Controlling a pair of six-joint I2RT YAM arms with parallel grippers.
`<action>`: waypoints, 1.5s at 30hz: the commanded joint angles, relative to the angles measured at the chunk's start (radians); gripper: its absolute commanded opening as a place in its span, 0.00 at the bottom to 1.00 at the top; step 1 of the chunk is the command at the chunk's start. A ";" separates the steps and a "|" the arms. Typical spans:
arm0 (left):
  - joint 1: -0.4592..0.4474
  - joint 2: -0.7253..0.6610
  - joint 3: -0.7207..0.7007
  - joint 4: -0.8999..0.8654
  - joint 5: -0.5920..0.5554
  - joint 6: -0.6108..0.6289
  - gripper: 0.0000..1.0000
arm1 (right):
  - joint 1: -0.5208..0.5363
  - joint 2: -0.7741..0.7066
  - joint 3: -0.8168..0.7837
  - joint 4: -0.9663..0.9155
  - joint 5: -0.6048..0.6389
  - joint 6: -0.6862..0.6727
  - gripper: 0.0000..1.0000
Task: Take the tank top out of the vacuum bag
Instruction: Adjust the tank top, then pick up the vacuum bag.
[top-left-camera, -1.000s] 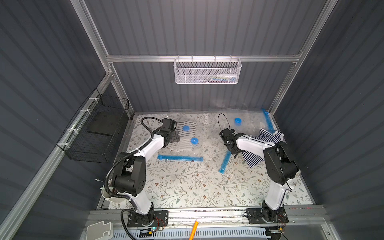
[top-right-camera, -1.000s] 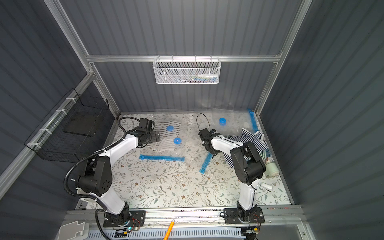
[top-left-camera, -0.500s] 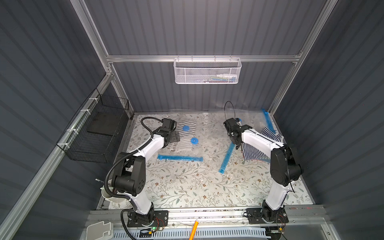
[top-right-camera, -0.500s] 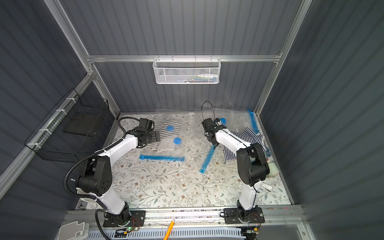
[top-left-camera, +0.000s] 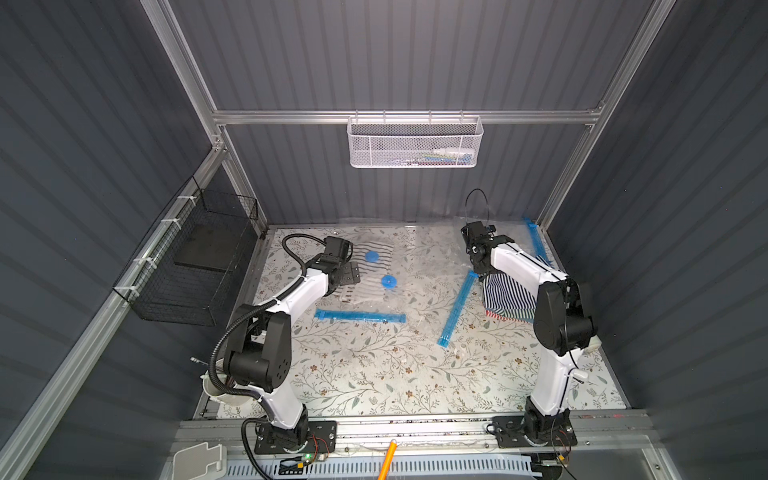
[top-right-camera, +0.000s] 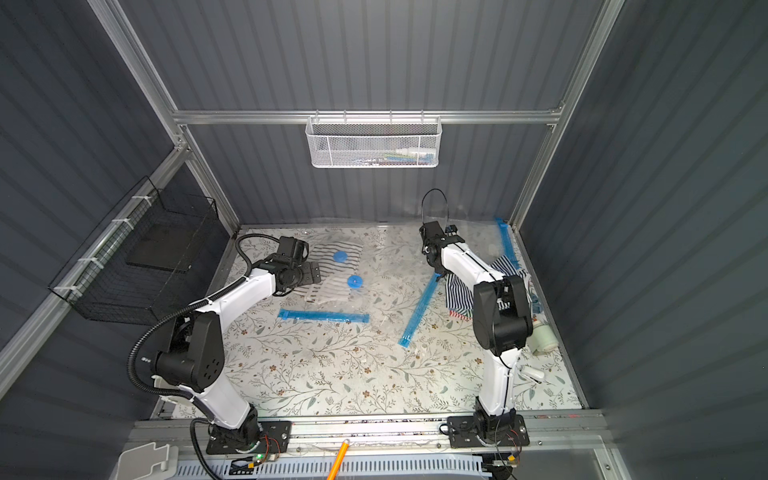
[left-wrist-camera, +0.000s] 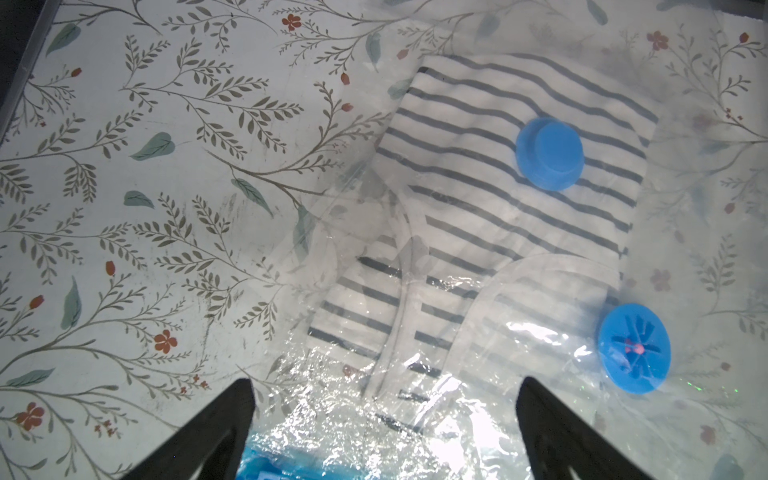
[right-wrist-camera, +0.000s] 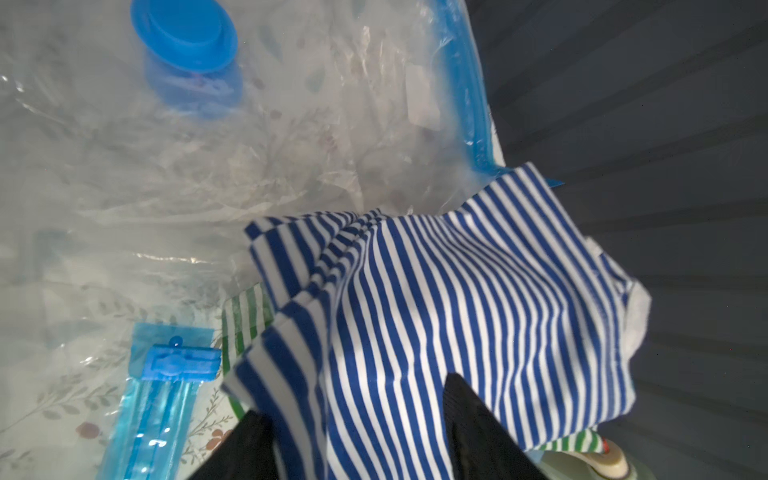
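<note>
Blue-and-white striped tank top (right-wrist-camera: 457, 291), crumpled, draped between parted right fingers (right-wrist-camera: 478, 432), left fingers (left-wrist-camera: 208, 436) spread wide

The vacuum bag (left-wrist-camera: 353, 419) is clear, shiny plastic (all crinkly). The tank top (right-wrist-camera: 457, 311) is soft striped cloth. The blue cap (left-wrist-camera: 549, 153) is smooth plastic. The white basket (top-left-camera: 413, 143) is metal mesh. The table cover (left-wrist-camera: 124, 208) looks matt.

Both top views look steeply down from high above the front edge, taking in the whole worktop (top-left-camera: 365, 374), nearly alike; the left wrist view looks closely down past the left gripper (left-wrist-camera: 384, 386) at a vacuum bag (left-wrist-camera: 478, 270). The right wrist view, nearer still, faces a blue-striped top (right-wrist-camera: 457, 291) beside the side wall (right-wrist-camera: 665, 124); both patches also lie within the top views.
</note>
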 joint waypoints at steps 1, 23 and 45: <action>0.005 0.012 0.014 -0.023 0.009 0.020 1.00 | -0.037 -0.080 -0.029 0.010 -0.104 0.015 0.71; -0.017 -0.072 -0.009 -0.028 0.022 0.026 1.00 | -0.233 -0.383 -0.320 0.237 -0.829 0.109 0.94; -0.046 -0.261 -0.124 0.043 0.234 -0.002 1.00 | 0.108 -0.507 -0.900 0.835 -0.759 0.611 0.99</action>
